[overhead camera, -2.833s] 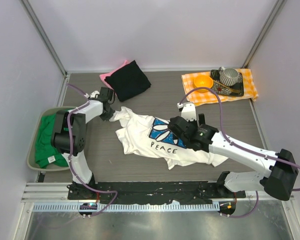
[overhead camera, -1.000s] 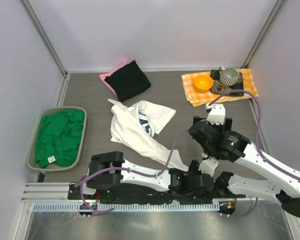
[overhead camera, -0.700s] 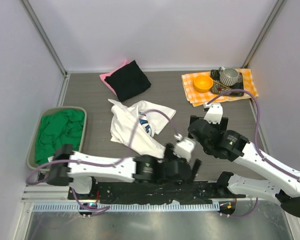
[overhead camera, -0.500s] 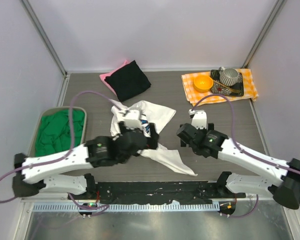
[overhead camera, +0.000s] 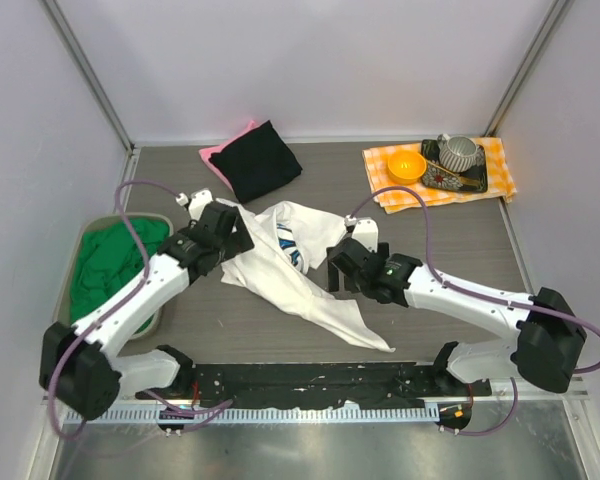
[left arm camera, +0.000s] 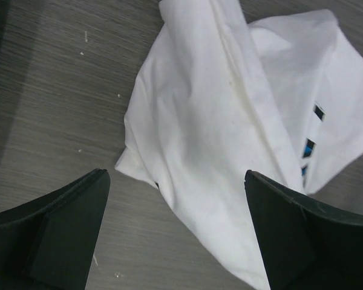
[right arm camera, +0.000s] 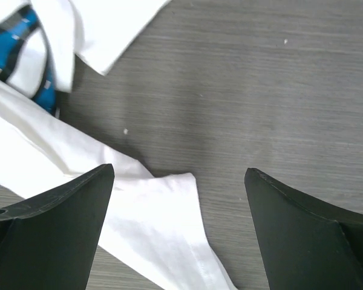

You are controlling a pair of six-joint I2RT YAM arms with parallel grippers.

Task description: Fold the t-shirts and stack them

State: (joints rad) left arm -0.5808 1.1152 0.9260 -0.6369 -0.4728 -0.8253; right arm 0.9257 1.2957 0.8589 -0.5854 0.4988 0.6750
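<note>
No text, label, brand or number readable in any view. White t-shirt [overhead camera: 280, 265] lies crumpled mid-table [overhead camera: 450, 230]. Only blue, white and black scraps of its print show between the folds, with no letters legible.

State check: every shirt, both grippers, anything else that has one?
white t-shirt: crumpled loose on the table, not held
green t-shirt: bunched in the bin
black t-shirt: folded, on the pink one
pink t-shirt: under the black one, only an edge showing
left gripper: open, above the white shirt
right gripper: open, over that shirt's right edge
orange bowl: upright
</note>
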